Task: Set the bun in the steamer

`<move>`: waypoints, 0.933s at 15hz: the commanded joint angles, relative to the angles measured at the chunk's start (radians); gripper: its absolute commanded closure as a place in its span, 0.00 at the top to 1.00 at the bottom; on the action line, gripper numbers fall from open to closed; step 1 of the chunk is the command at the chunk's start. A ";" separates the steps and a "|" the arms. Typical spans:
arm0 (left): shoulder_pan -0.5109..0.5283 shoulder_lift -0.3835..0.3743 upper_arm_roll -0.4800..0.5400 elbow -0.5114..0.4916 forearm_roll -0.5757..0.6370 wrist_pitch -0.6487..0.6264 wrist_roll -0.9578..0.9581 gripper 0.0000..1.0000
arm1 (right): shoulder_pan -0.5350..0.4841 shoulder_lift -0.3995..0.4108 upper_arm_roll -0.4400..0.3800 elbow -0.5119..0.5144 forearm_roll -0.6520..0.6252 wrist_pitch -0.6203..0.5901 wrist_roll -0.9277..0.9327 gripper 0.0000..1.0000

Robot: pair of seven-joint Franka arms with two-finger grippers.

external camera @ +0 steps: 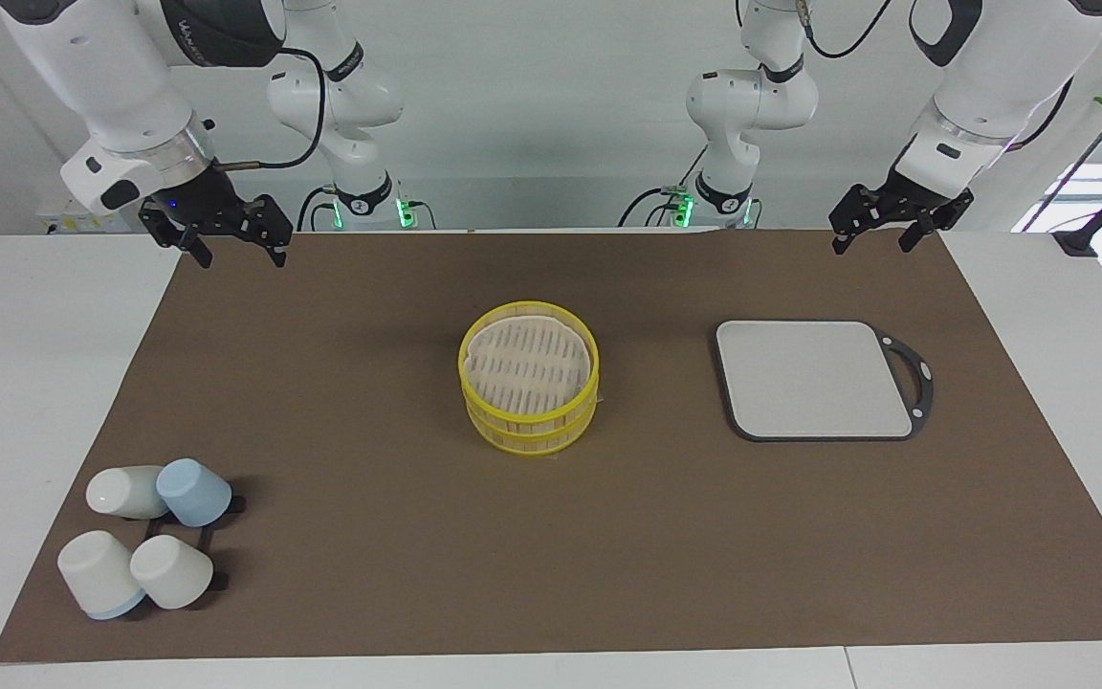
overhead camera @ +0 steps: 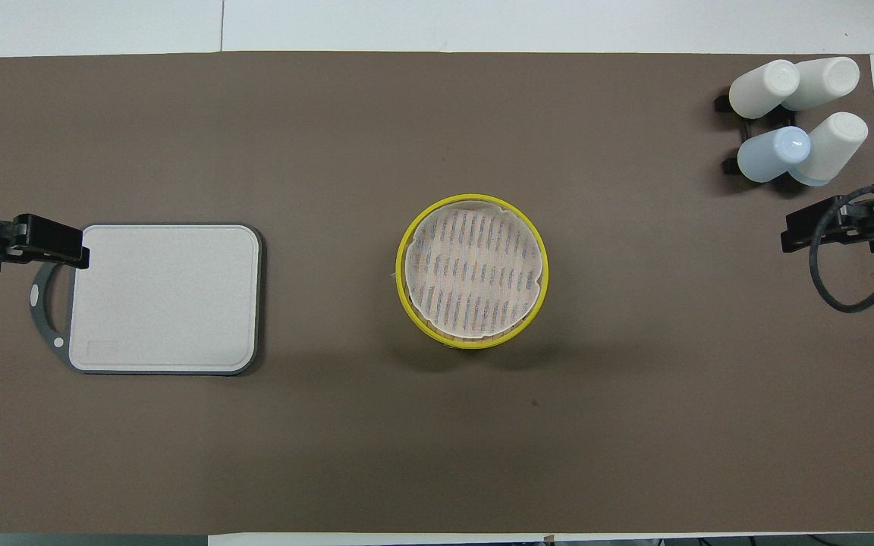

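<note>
The steamer (external camera: 529, 423) stands in the middle of the brown mat as two stacked tiers with yellow rims; a white perforated liner covers the top tier's slatted floor, and it also shows in the overhead view (overhead camera: 473, 338). No bun is in view, in the steamer or on the table. My left gripper (external camera: 874, 244) hangs open and empty in the air over the mat's edge at the left arm's end, apart from everything; in the overhead view it (overhead camera: 58, 244) lies over the board's handle. My right gripper (external camera: 237, 256) hangs open and empty over the mat's edge at the right arm's end (overhead camera: 812, 231).
A grey square board (external camera: 814, 378) with a black handle lies beside the steamer toward the left arm's end (overhead camera: 164, 296). Several white and blue cups (external camera: 144, 536) sit on a black rack, farther from the robots, at the right arm's end (overhead camera: 797, 114).
</note>
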 commanded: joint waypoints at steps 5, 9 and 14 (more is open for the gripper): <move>-0.012 -0.022 0.010 -0.023 0.021 0.013 0.014 1.00 | 0.086 0.035 0.041 0.012 0.045 0.037 0.046 1.00; -0.012 -0.022 0.010 -0.023 0.021 0.014 0.014 1.00 | 0.378 0.336 0.044 0.317 0.063 0.104 0.450 1.00; -0.006 -0.118 0.010 -0.289 0.021 0.228 0.017 1.00 | 0.524 0.428 0.046 0.206 0.061 0.419 0.610 1.00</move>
